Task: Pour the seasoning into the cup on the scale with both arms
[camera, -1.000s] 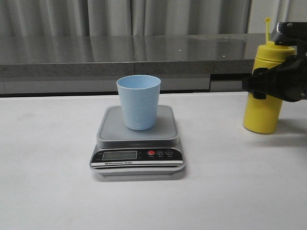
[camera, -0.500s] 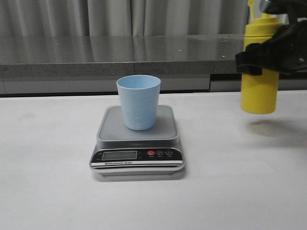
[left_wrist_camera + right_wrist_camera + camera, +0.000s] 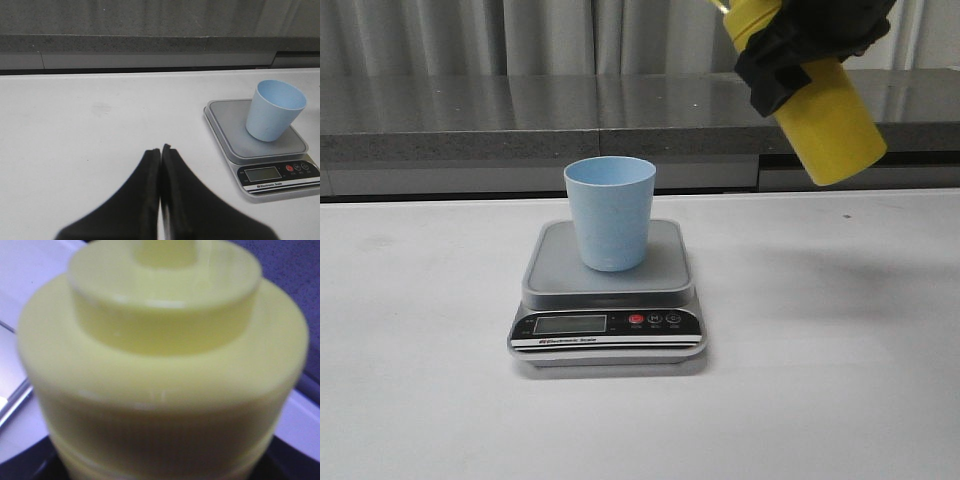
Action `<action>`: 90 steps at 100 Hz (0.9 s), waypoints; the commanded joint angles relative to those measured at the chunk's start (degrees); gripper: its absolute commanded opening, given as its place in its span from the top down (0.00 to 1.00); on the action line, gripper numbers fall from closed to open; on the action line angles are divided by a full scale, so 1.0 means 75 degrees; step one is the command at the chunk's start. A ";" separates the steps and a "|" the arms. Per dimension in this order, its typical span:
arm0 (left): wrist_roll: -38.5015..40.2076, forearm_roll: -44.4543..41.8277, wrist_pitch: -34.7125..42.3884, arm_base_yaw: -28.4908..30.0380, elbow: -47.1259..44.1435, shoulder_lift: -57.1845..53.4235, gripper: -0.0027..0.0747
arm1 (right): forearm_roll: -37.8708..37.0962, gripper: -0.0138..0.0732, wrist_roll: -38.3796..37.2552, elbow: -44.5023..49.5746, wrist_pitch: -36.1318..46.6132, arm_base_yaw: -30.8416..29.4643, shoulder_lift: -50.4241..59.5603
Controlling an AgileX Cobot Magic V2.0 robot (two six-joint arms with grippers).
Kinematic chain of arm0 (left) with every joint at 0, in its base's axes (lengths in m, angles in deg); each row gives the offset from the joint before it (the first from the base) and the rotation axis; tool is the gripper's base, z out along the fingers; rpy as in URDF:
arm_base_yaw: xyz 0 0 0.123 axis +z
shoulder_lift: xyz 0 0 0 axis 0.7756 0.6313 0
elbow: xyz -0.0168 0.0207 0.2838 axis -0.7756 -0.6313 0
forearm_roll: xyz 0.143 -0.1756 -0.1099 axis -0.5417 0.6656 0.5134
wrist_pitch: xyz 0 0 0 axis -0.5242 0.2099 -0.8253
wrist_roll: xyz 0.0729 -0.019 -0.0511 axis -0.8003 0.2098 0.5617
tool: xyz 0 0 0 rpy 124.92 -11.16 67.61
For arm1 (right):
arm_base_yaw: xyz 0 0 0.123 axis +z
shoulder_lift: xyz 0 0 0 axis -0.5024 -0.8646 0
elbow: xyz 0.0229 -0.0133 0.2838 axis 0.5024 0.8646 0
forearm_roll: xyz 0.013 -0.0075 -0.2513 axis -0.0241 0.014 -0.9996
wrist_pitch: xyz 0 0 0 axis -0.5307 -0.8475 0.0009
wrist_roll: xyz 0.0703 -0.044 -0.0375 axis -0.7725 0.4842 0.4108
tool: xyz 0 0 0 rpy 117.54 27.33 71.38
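Note:
The pale blue cup (image 3: 610, 212) stands upright on the grey platform of the scale (image 3: 550, 275), also seen in the left wrist view, cup (image 3: 274, 110) on scale (image 3: 227, 120). My right gripper (image 3: 810, 40) is shut on the yellow seasoning bottle (image 3: 830, 125) and holds it high at the upper right, tilted with its top toward the left, above and right of the cup. The bottle's cap end fills the right wrist view (image 3: 165, 370); its nozzle tip is out of frame. My left gripper (image 3: 160, 150) is shut and empty, over bare table left of the scale.
A white tabletop (image 3: 820, 380) spreads around the scale. A dark grey stone counter (image 3: 470, 115) runs along the back, with curtains behind it.
My right gripper has lifted the bottle off the table, carried it up and to the left toward the cup, and tilted it. The cup, scale and left gripper have not moved.

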 commanded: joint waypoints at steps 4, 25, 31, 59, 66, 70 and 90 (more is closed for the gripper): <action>0.0077 0.0105 0.0611 0.0019 0.0214 0.0068 0.99 | -0.1269 0.65 0.0044 -0.0403 -0.0423 0.0305 0.0287; 0.0077 0.0105 0.0611 0.0019 0.0214 0.0068 0.99 | -0.2853 0.65 0.0086 -0.0403 -0.1083 0.0875 0.0287; 0.0077 0.0105 0.0611 0.0019 0.0214 0.0068 0.99 | -0.3371 0.65 0.0121 -0.0403 -0.1207 0.1073 0.0287; 0.0077 0.0105 0.0611 0.0019 0.0214 0.0068 0.99 | -0.4689 0.65 0.0967 -0.0403 -0.1724 0.1885 0.0105; 0.0077 0.0105 0.0611 0.0019 0.0214 0.0068 0.99 | -0.4852 0.65 0.1292 -0.0403 -0.1999 0.2073 -0.0065; 0.0077 0.0105 0.0611 0.0019 0.0214 0.0068 0.99 | -0.4993 0.65 0.1416 -0.0403 -0.2235 0.2168 -0.0169; 0.0077 0.0105 0.0611 0.0019 0.0214 0.0068 0.99 | -0.5959 0.65 0.1447 -0.0403 -0.3185 0.2513 -0.0456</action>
